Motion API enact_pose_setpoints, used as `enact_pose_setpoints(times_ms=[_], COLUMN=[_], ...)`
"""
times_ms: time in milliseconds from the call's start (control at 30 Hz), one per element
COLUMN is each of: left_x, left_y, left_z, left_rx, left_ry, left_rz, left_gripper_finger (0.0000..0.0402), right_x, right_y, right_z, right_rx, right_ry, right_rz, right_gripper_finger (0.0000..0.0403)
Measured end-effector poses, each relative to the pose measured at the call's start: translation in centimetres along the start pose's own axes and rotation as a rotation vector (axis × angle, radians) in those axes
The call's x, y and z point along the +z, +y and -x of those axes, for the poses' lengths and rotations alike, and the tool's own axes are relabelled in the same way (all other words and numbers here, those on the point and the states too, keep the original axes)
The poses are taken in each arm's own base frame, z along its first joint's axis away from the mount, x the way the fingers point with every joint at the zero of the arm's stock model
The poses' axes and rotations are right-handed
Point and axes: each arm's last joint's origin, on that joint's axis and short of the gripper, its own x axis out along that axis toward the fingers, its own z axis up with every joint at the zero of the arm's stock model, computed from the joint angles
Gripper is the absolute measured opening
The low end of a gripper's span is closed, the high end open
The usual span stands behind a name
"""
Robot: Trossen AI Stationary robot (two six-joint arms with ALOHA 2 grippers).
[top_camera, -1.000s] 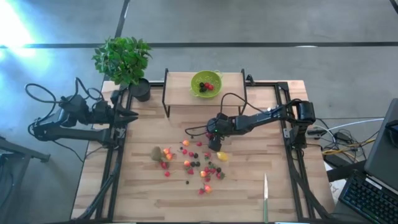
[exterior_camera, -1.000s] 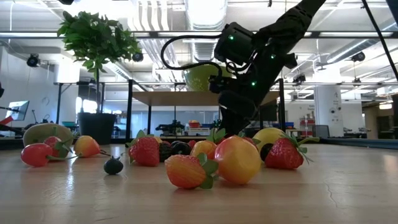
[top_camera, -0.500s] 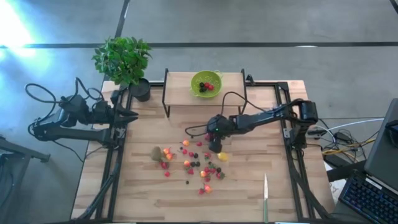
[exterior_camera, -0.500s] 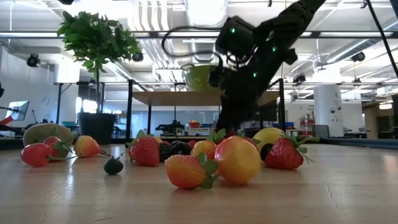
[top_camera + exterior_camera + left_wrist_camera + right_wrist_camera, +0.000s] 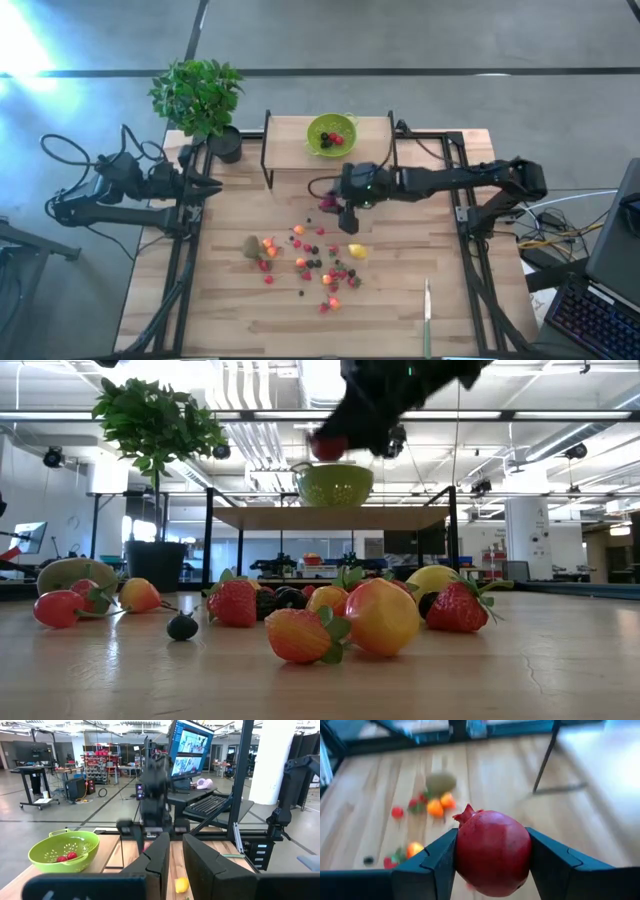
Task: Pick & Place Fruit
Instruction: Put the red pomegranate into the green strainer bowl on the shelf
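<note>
My right gripper (image 5: 333,202) is shut on a red pomegranate (image 5: 492,851), which hangs high above the table (image 5: 240,300) and shows in the low view as a red ball (image 5: 326,447) in front of the green bowl (image 5: 335,483). The other fruit (image 5: 312,262), among them a kiwi (image 5: 251,246) and a lemon (image 5: 357,251), lies scattered on the table's middle. The bowl (image 5: 331,135) stands on a raised shelf at the far edge, with a few berries in it. My left gripper (image 5: 215,185) waits slightly open at the table's left edge, holding nothing. My right gripper pinches the pomegranate's two round sides (image 5: 465,855) between its two fingers (image 5: 437,860). The fingers slant down toward the table's left. The fruit is lifted clear of the table, its small crown (image 5: 467,812) pointing away from the wrist.
A potted plant (image 5: 198,95) stands at the far left corner. A slim knife (image 5: 427,310) lies near the front right. The shelf's black frame (image 5: 266,150) rises between the scattered fruit and the bowl. Bare wood lies at the near left.
My right gripper has risen steeply from among the scattered fruit and gone a little toward the far edge, tipping from pointing down toward level. The pomegranate has come up with it, clear of the table. The other fruit has stayed in place.
</note>
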Motion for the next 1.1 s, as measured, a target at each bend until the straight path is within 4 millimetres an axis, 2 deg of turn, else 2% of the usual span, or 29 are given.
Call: enact_pose_setpoints(times_ms=[200,367,567,767,1100], left_x=[0.0,0.0,0.0,0.0,0.0], left_y=[0.0,0.0,0.0,0.0,0.0], left_z=[0.0,0.0,0.0,0.0,0.0], left_rx=[0.0,0.0,0.0,0.001,0.001], left_ry=[0.0,0.0,0.0,0.0,0.0], left_rz=[0.0,0.0,0.0,0.0,0.0], left_gripper_finger=[0.0062,0.0062,0.0062,0.0062,0.0062], right_x=[4.6,6.5,6.4,5.0,4.0], right_y=[-1.3,-3.5,-7.2,-10.5,-12.2], right_z=[2.9,4.0,4.0,4.2,4.4], right_rx=[-0.072,-0.194,-0.293,-0.374,-0.415], right_ry=[-0.125,-0.124,-0.09,-0.019,0.02], right_rz=[0.042,0.048,-0.005,-0.085,-0.118], right_gripper_finger=[0.0196,0.0201,0.0196,0.0202,0.0201])
